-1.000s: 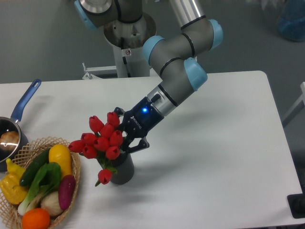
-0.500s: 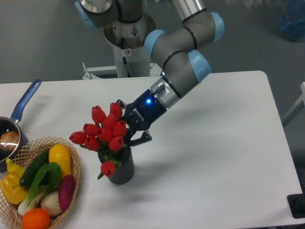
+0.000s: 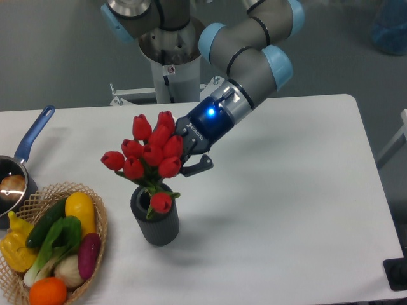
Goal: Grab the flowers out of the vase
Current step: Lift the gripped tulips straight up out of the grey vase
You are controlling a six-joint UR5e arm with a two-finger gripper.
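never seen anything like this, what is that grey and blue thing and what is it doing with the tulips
It is a robot arm with grey tubes and blue joint caps, filmed by one fixed camera looking down at a white table. At its tip is a gripper whose two fingers are closed on a bunch of red tulips, the flowers. The bunch sits raised above the dark ribbed vase, with one bud hanging at its mouth. Also on the table, at the left: a wicker basket of vegetables and a blue-handled saucepan.
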